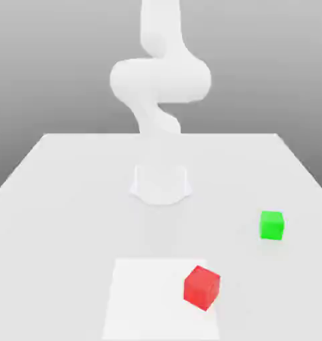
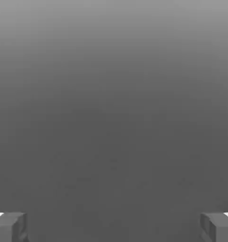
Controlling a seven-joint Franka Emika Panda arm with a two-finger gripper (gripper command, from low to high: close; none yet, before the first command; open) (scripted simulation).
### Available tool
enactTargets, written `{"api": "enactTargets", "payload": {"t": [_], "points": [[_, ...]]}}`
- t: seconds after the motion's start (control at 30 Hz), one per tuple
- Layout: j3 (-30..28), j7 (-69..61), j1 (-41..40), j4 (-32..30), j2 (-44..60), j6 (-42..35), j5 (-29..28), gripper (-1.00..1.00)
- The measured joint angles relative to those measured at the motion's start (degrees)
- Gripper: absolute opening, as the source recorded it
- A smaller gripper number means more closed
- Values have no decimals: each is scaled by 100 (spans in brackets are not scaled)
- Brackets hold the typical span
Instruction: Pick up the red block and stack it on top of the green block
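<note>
Red block point(image 1: 202, 288) and green block point(image 1: 271, 225) apart, fully unobscured.

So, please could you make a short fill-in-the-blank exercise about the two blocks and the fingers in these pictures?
1. The block on the lighter square patch is ____.
2. In the exterior view, the green block sits to the ____ of the red block.
3. The two blocks are ____, not touching.
4. The fingers stand ____, holding nothing.

Missing words: red; right; apart; open
</note>
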Motion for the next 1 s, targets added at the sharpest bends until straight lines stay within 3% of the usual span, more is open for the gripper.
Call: {"api": "enactTargets", "payload": {"t": [0.43, 0.67, 0.87, 0.9, 1.0], "points": [[898, 2381, -272, -1177, 2721, 1418, 154, 0], [1105, 3985, -173, -1803, 4197, 2175, -241, 0], [681, 4754, 153, -1788, 5457, 3111, -904, 0], [573, 4830, 240, -1758, 5657, 3280, -1000, -100], [573, 4832, 239, -1758, 5657, 3284, -1002, -100]]}}
